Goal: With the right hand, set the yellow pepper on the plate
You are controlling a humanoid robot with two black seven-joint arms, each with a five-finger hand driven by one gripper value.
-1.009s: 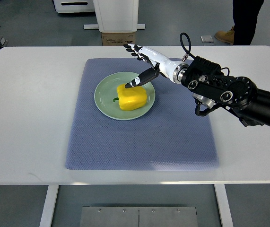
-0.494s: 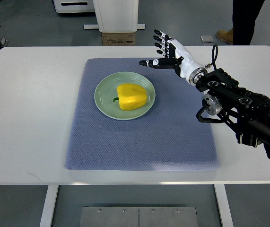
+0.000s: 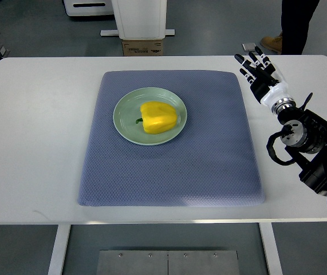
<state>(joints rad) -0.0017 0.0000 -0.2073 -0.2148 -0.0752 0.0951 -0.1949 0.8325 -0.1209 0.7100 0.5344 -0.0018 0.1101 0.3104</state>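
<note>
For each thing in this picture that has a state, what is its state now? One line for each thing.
yellow pepper: lying on the plate, not held.
plate: on the mat, carrying the pepper.
mat: flat on the table.
right hand: open, holding nothing, over the table to the right of the mat.
left hand: not in view.

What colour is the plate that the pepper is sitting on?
Pale green. The plate shows in the top view, with the yellow pepper resting on it.

A white surface (image 3: 37,143) carries a blue-grey textured mat (image 3: 169,166) laid flat across its middle, edges well inside the surface's rim.
</note>
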